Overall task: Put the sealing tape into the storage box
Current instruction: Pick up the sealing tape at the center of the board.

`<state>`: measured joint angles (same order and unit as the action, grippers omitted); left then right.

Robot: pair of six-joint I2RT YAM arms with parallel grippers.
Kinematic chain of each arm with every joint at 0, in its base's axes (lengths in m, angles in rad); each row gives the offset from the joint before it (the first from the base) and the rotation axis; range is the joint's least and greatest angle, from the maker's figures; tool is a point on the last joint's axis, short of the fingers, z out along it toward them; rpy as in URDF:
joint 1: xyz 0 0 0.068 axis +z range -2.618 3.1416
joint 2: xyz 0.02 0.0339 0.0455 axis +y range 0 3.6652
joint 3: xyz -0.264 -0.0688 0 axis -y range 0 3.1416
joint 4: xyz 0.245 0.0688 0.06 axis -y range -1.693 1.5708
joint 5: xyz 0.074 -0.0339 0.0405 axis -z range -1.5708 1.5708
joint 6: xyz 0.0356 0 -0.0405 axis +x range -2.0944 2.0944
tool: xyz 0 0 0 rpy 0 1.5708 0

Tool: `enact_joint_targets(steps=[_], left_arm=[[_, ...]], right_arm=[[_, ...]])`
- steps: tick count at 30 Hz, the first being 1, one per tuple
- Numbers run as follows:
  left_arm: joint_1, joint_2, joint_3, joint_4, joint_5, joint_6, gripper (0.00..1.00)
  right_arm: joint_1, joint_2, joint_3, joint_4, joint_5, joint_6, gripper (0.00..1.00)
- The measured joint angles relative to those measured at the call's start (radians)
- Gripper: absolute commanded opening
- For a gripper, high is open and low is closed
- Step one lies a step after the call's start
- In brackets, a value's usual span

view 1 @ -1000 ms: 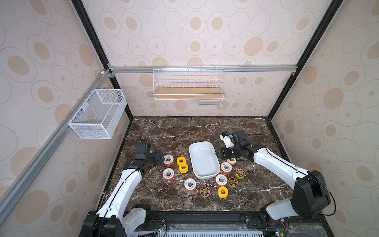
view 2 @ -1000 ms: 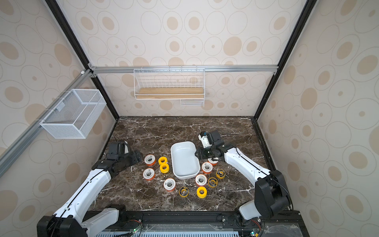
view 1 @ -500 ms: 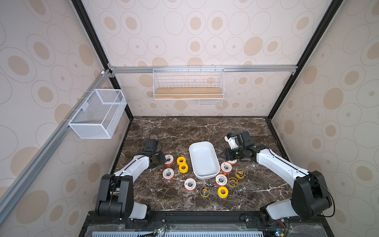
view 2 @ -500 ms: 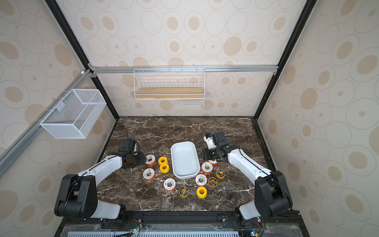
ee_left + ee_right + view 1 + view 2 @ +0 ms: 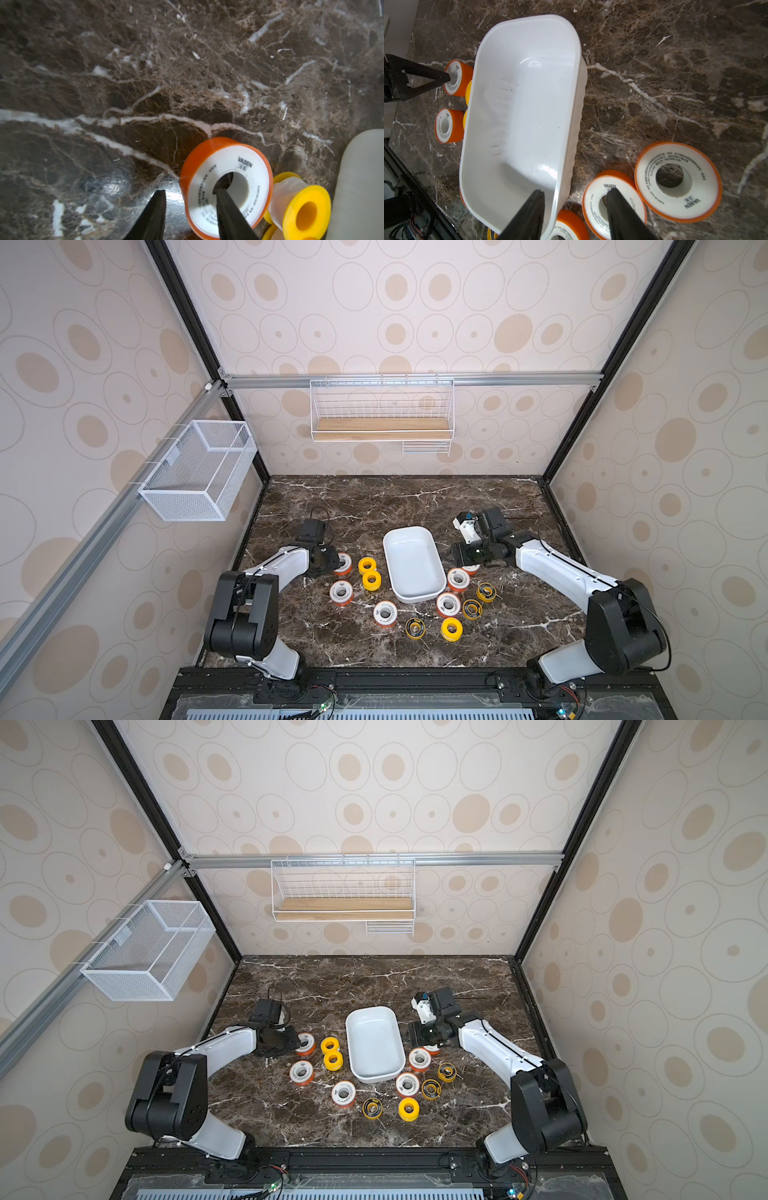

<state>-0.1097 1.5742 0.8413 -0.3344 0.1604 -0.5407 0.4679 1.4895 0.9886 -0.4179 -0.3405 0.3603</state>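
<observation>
The storage box (image 5: 411,564) (image 5: 374,1044) (image 5: 525,93) stands empty in mid-table. Sealing tape spools lie flat on both sides of it. My left gripper (image 5: 332,562) (image 5: 189,190) straddles the wall of a white-faced, orange-rimmed spool (image 5: 343,564) (image 5: 255,176). One finger is in its centre hole, the other outside, with a narrow gap to the rim. My right gripper (image 5: 455,562) (image 5: 574,190) is open over the box's right wall. One finger hangs over the box's inside, the other over the hole of another orange-rimmed spool (image 5: 458,578) (image 5: 629,199).
Two yellow spools (image 5: 366,564) (image 5: 371,580) lie between the left gripper's spool and the box. More spools lie by the box's near end, among them a yellow one (image 5: 451,628) and a black-ringed one (image 5: 414,627). A mesh basket (image 5: 199,468) and a wire shelf (image 5: 381,414) hang on the walls.
My left arm has folded down and reached right to the orange-rimmed spool, and its jaws have narrowed around the spool's wall. My right gripper has shifted only slightly.
</observation>
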Motion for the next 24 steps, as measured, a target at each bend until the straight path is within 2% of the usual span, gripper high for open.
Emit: enact_joint_targets(steps=[10,18,22,24], left_arm=[[-0.021,0.061,0.039,-0.011,-0.061,0.028,0.40],[-0.044,0.086,0.064,-0.034,-0.115,0.045,0.33],[-0.046,0.086,0.076,-0.048,-0.128,0.051,0.24],[-0.047,0.086,0.080,-0.048,-0.134,0.053,0.24]], right_arm=[[-0.002,0.030,0.000,0.015,-0.043,0.001,0.54],[-0.002,0.065,0.000,0.027,-0.088,0.000,0.54],[-0.002,0.090,0.000,0.032,-0.113,0.000,0.54],[-0.002,0.096,0.000,0.038,-0.126,0.000,0.54]])
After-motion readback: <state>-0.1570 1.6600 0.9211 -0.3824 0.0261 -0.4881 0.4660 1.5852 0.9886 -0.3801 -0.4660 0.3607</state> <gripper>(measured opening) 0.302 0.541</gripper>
